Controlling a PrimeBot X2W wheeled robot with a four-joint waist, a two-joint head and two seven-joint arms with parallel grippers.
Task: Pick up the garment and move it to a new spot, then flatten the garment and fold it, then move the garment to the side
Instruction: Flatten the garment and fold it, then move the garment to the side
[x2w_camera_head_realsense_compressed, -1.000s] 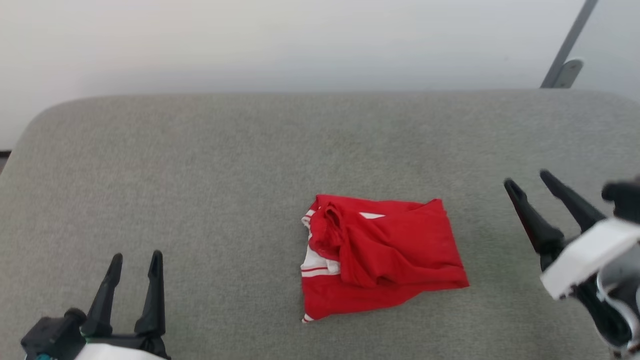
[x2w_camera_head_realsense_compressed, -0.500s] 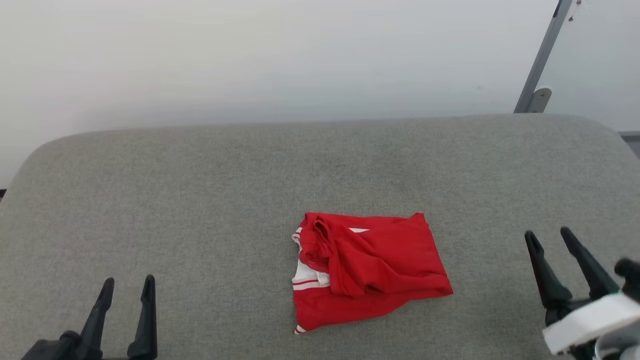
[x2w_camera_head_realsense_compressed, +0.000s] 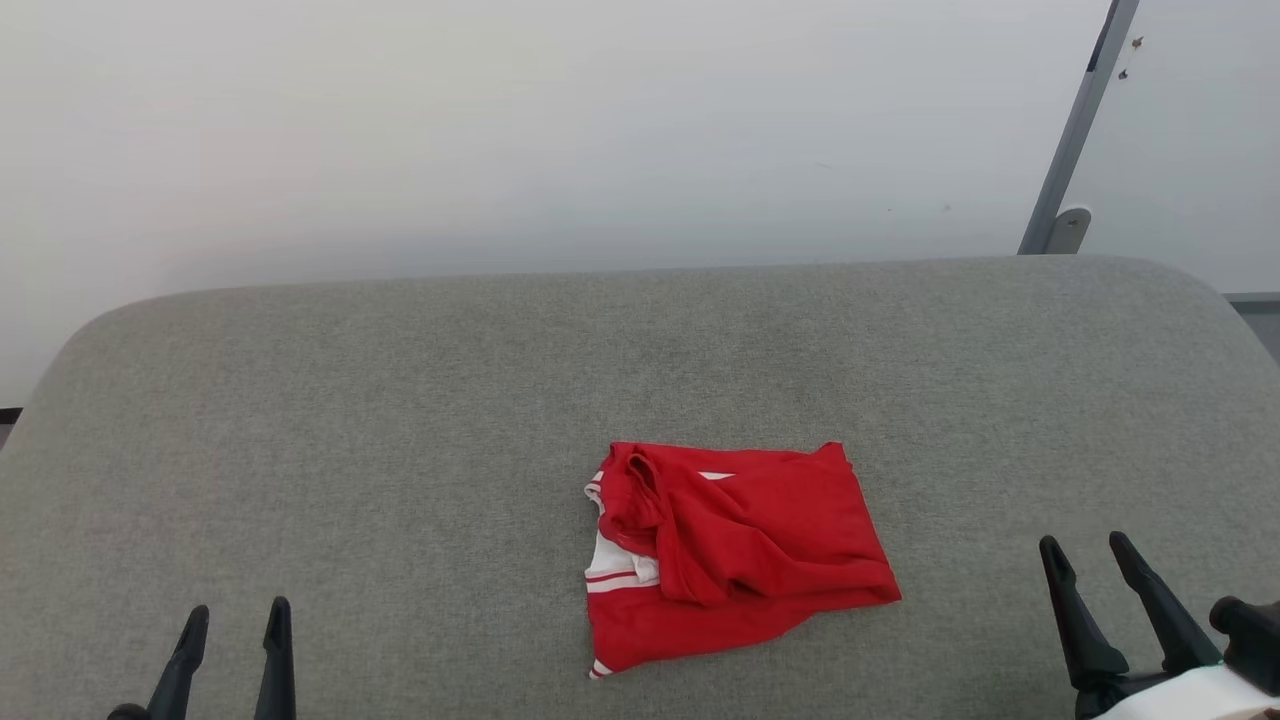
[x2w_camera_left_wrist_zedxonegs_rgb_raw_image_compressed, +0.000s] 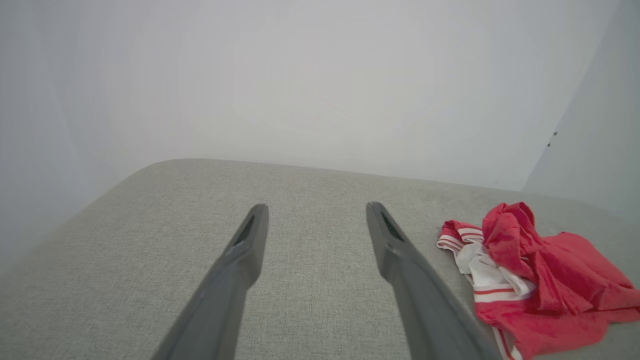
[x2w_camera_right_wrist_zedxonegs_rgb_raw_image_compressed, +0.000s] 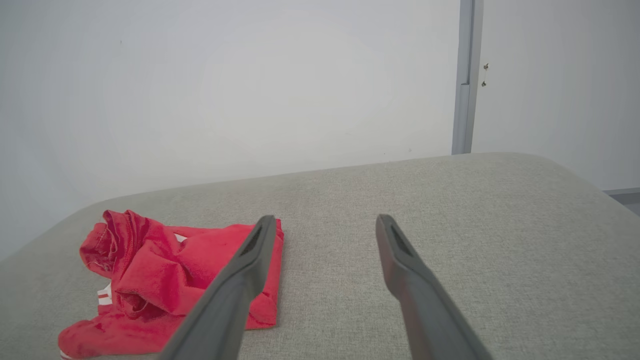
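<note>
**A:** Fig. legend, head view. What changed over the last sec?

**B:** Mostly the cam. It tipped up, so the grey cushion (x2w_camera_head_realsense_compressed: 400, 400), the garment (x2w_camera_head_realsense_compressed: 740, 555) and the wall pole (x2w_camera_head_realsense_compressed: 1075, 130) all slid down-frame together. That's no move of the things. The garment's shape matches: same compact, rumpled red packet, w/ white sleeve & striped trim at its 9 o'clock edge.

**A:** And the arms?

**B:** The right gripper (x2w_camera_head_realsense_compressed: 1083, 543) dropped far more than the cam shift explains. It was raised near the garment's 3 o'clock side. Now it sits back at approx. 4 o'clock of frame, well apart from the cloth. The left gripper (x2w_camera_head_realsense_compressed: 238, 608) also backed off, to approx. 8 o'clock, little more than its fingers in frame.

**A:** Jaw state?

**B:** Both spread wide, nothing btwn the fingers. Wrist views agree: the garment lies off at 4 o'clock in the left one and at 8 o'clock in the right one.

**A:** Meaning for the task?

**B:** A hands-off moment. The garment rests near mid-cushion, approx. 5–6 o'clock of frame centre, untouched. Judged, the arms are retiring toward rest. The packet looks folded, if loosely, so either the job is closing or a regrasp is due. Can't tell which.
</note>
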